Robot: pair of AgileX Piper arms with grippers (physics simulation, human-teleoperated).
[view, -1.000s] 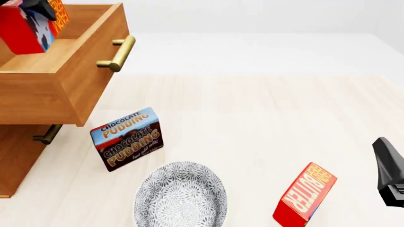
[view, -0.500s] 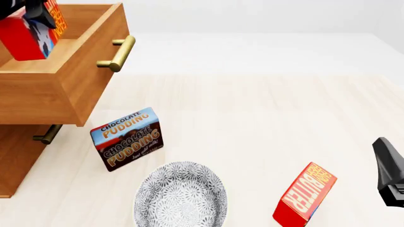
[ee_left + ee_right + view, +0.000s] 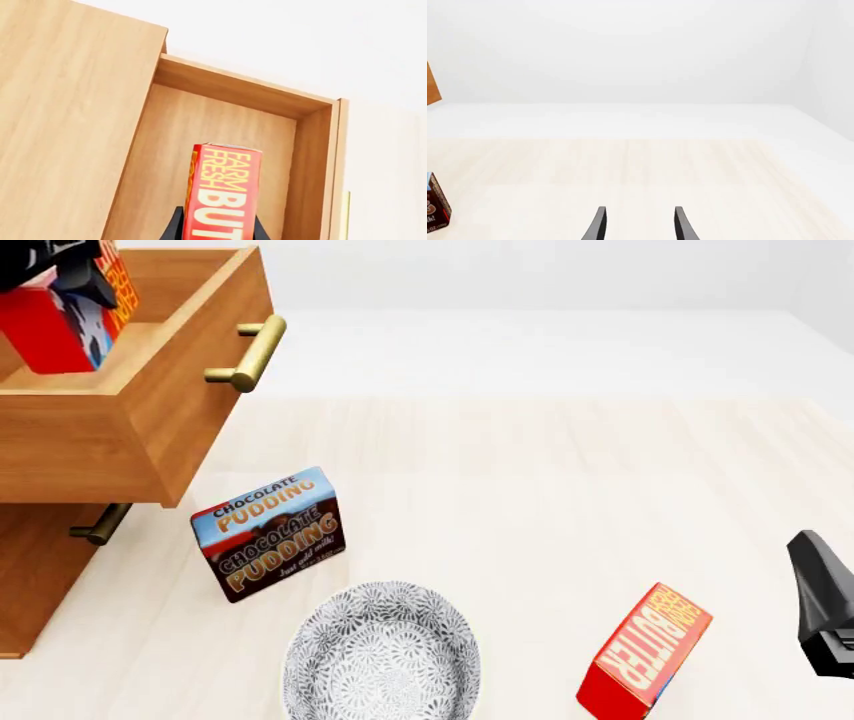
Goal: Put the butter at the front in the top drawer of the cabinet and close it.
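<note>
Left pincer (image 3: 217, 225) grips butter (image 3: 223, 192) above open top drawer (image 3: 147, 410)

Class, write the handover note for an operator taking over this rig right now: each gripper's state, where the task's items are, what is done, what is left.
Left gripper: shut on the butter, held over the open top drawer of the cabinet.
Right gripper: open, holding nothing, low over the table at the right.
Done: drawer pulled out, butter picked up and carried above it.
Left: lower the butter into the drawer, release it, push the drawer shut by its handle.
Leave alone: the other butter carton, the chocolate pudding box, the bowl.
</note>
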